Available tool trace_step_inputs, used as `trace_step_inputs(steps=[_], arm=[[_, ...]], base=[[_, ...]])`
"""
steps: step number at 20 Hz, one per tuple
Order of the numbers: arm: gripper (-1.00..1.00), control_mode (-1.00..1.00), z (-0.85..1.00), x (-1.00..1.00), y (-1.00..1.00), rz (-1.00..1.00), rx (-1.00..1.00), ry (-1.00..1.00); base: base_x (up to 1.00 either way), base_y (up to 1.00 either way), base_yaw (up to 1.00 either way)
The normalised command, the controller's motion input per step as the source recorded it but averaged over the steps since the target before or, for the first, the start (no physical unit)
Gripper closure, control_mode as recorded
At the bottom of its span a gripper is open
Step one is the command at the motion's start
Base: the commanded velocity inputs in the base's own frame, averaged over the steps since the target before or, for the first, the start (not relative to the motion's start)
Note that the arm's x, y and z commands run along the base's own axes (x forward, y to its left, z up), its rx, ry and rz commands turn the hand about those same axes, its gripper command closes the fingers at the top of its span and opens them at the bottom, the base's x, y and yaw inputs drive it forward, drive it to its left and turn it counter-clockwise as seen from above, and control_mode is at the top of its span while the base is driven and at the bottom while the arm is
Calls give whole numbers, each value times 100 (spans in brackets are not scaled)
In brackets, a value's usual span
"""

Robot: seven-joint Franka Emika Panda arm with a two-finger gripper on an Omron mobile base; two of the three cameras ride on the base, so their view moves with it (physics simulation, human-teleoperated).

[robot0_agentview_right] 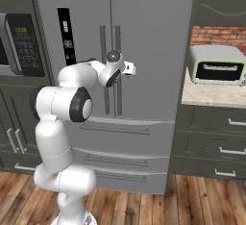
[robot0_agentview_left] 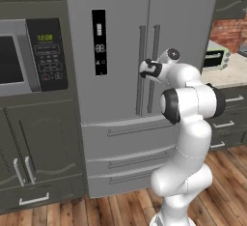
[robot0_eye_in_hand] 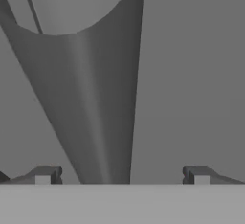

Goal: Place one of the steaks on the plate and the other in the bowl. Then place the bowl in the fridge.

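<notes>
The grey steel fridge (robot0_agentview_left: 120,36) (robot0_agentview_right: 149,31) stands straight ahead with its doors closed. My gripper (robot0_agentview_left: 146,69) (robot0_agentview_right: 130,68) is held out at mid-height against the pair of long vertical door handles (robot0_agentview_left: 155,75) (robot0_agentview_right: 103,56). In the hand view the gripper (robot0_eye_in_hand: 122,175) is open. One handle bar (robot0_eye_in_hand: 95,122) runs up between the two fingertips (robot0_eye_in_hand: 45,174), close in front of the door face. The fingers do not touch the bar. The steaks, the plate and the bowl are out of view.
A dark built-in microwave (robot0_agentview_left: 29,56) (robot0_agentview_right: 19,41) sits in the cabinets left of the fridge. To the right, a pale toaster oven (robot0_agentview_right: 216,65) (robot0_agentview_left: 214,58) stands on a counter (robot0_agentview_right: 211,94) above drawers. The fridge's lower drawers (robot0_agentview_left: 130,148) are shut. The floor (robot0_agentview_right: 192,200) is wood.
</notes>
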Motion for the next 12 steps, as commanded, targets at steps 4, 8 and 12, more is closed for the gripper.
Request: trace_step_inputs(steps=[4, 8, 12], arm=[[100, -100, 0, 23, 0, 0, 0, -2], [100, -100, 0, 11, 0, 0, 0, -5], [100, -100, 0, 3, 0, 0, 0, -2]], base=[[0, 0, 0], [0, 0, 0], [0, 0, 0]])
